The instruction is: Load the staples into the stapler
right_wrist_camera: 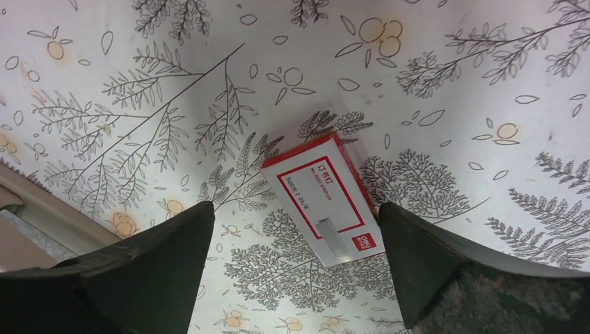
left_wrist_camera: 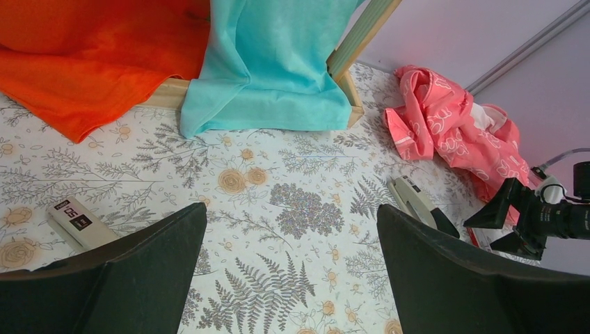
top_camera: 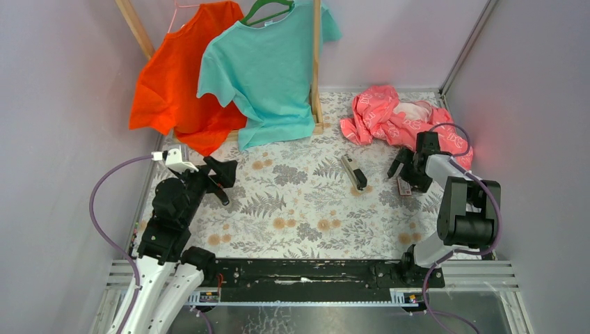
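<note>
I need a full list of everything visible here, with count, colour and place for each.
orange T-shirt: one, orange, hanging far left
teal T-shirt: one, teal, hanging beside it
wooden rack: one, pale wood, far edge
crumpled cloth: one, pink, far right
stapler: one, grey and black, centre
box of staples: one, red and white, right of stapler
second stapler: one, grey and black, under the left pincer
tablecloth: one, white floral, under the items
left pincer: one, black, open, left side
right pincer: one, black, open, above the box
</note>
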Motion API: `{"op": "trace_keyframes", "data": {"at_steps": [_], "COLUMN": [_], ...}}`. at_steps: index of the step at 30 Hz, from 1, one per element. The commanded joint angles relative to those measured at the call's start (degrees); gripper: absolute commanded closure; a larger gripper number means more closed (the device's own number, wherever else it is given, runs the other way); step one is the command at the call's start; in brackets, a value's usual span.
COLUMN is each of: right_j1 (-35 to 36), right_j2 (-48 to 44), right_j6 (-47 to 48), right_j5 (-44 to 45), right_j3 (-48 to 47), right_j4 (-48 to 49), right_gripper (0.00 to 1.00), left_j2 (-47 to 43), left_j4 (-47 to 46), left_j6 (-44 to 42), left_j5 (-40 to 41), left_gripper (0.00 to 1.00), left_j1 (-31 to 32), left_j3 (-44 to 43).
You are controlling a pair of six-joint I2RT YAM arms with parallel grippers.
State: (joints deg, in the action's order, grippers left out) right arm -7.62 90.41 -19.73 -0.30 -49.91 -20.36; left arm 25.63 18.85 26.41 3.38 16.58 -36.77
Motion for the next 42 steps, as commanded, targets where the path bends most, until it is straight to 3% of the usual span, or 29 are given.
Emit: {"op": "trace_keyframes", "data": {"at_steps": [1, 9, 22, 27, 42], "right_j1": [0.0, 1.6, 5.5, 7.1, 16.5], "right_j2": [-0.6, 0.2, 3.1, 2.5, -8.5], "right_j6": [1.0, 1.6, 1.9, 1.1, -6.2], "right_j5": [-2.9, 1.7, 6.3, 5.1, 4.7], "right_j3": [0.0, -0.5, -1.7, -1.0, 4.9], "right_j4": [-1.3, -4.2, -6.7, -7.7, -11.5], "right_gripper": [0.07, 0.26, 0.37, 0.46, 0.47], "left_j2": [-0.7, -1.0, -1.6, -2.0, -2.7], "left_j4": [-2.8, -2.9, -2.9, -2.9, -3.4], "left_j6": [0.0, 0.1, 0.1, 0.2, 0.6], "left_j5": [-1.1, -1.3, -1.6, -1.6, -3.1], "left_gripper": [0.00, 0.00, 0.00, 0.00, 0.00], "left_j1": [0.7, 1.0, 1.0, 1.0, 1.0], "left_j3": [0.6, 0.8, 0.9, 0.9, 1.3]}}
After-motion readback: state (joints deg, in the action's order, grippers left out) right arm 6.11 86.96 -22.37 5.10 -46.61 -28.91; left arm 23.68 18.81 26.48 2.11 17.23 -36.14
